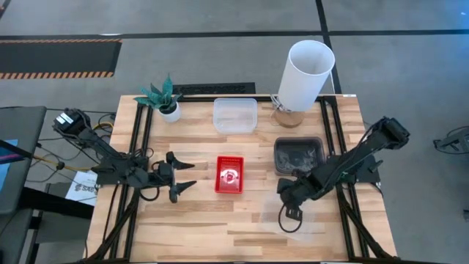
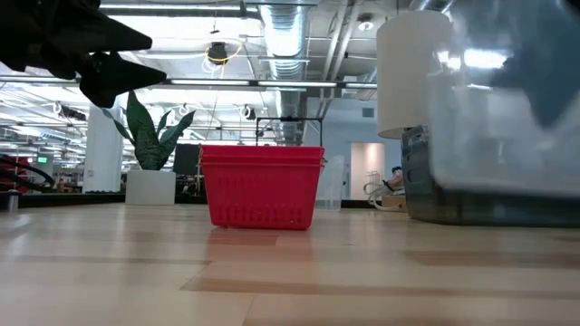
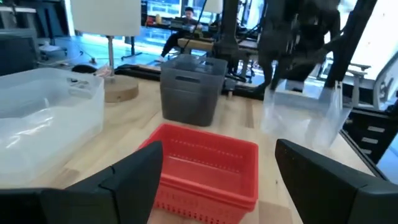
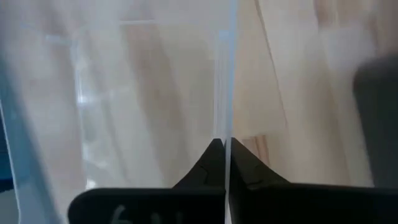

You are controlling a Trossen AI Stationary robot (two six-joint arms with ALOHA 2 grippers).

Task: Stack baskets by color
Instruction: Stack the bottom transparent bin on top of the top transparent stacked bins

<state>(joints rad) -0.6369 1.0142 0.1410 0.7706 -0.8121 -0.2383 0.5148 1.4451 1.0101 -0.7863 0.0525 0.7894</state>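
A red mesh basket [image 1: 229, 174] stands on the table's middle. My left gripper [image 1: 186, 174] is open and level just to its left, fingers pointing at it [image 3: 205, 168]. A clear basket [image 1: 234, 115] sits at the far middle. A smoky dark grey basket [image 1: 299, 155] sits right of the red one. My right gripper [image 1: 292, 213] is shut on another clear basket [image 3: 301, 115] near the table's front right. My right gripper pinches one thin upright wall of the clear basket [image 4: 225, 112] between its two fingertips, one finger inside and one outside. The fingers come steeply from above. Whether the basket's bottom rests on the table I cannot tell.
A tall white cylinder [image 1: 304, 73] stands on a round wooden base at the far right. A small potted green plant [image 1: 163, 97] stands at the far left. Bare wood [image 1: 205, 227] lies along the front edge.
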